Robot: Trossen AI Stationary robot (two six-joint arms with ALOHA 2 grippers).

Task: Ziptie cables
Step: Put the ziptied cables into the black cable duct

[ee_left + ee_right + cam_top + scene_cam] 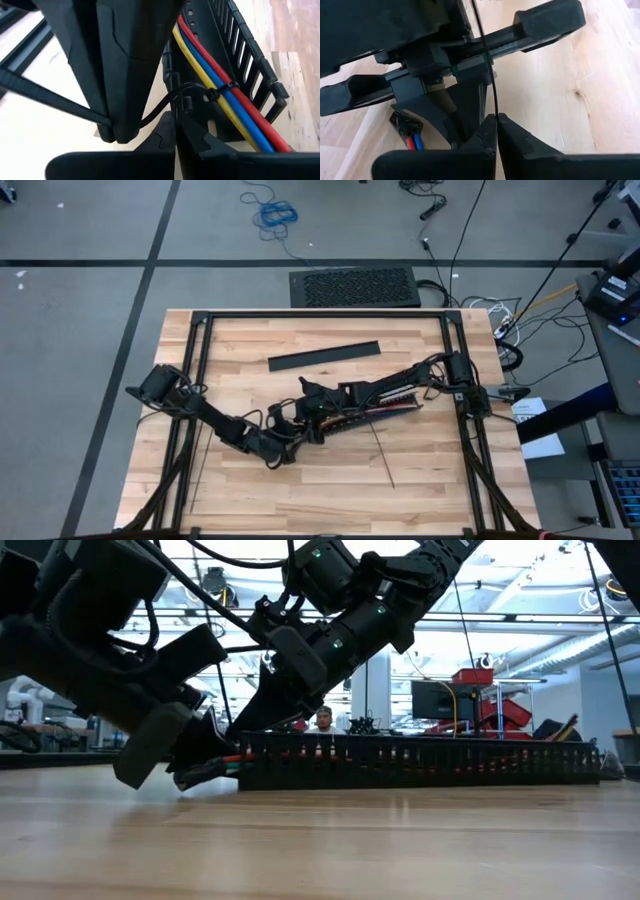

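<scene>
High view: we see both arms meet at the middle of the wooden worktop [330, 480]. The left claw [297, 423] comes up from the lower left, the right claw [312, 412] reaches in from the right. The cables [385, 408] lie in a slotted channel [372, 409] just right of centre. A flat black strip [324, 357] lies apart, toward the upper middle. A loose ziptie [384, 455] lies straight toward the lower right.

Low view: we see the channel [420, 760] lying flat across the middle, with red and blue wire ends [230, 762] poking out at its left end under both claws.

Left wrist view: we see the left claw [175, 131] fully closed at the bottom centre, beside a ziptie [195, 92] looped around the red, blue and yellow cables [220, 92] inside the channel [250, 55].

Right wrist view: we see the right claw [496, 120] fully closed at the bottom centre, gripping a thin black strap [487, 60] that runs up the frame. Red and blue cable ends [414, 142] show at the lower left.
</scene>
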